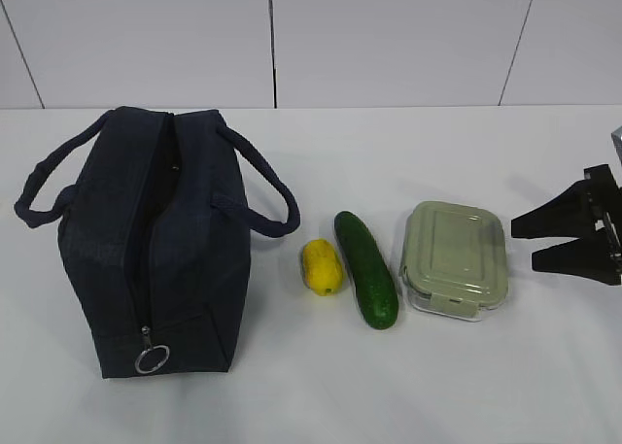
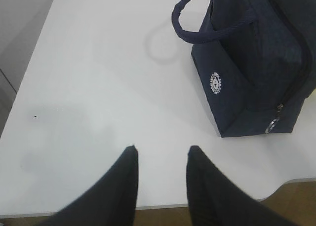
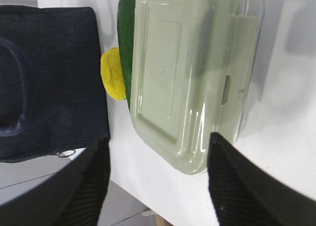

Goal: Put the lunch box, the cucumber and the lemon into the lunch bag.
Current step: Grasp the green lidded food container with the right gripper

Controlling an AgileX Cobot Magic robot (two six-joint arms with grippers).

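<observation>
The navy lunch bag [image 1: 155, 240] stands at the left, its top zipper open, ring pull at the near end. The yellow lemon [image 1: 322, 266], the dark green cucumber [image 1: 366, 268] and the lunch box [image 1: 455, 257] with its sage-green lid lie in a row to its right. My right gripper [image 1: 523, 240] is open and empty just right of the lunch box; its wrist view shows the lunch box [image 3: 190, 72], cucumber [image 3: 124, 43], lemon [image 3: 112, 80] and bag [image 3: 49, 82] ahead of the gripper [image 3: 159, 141]. My left gripper [image 2: 160, 151] is open and empty, with the bag [image 2: 256, 67] at the upper right of its view.
The white table [image 1: 389, 386] ends in a near edge that shows in the left wrist view [image 2: 163, 206]. A white panelled wall [image 1: 389, 36] runs behind.
</observation>
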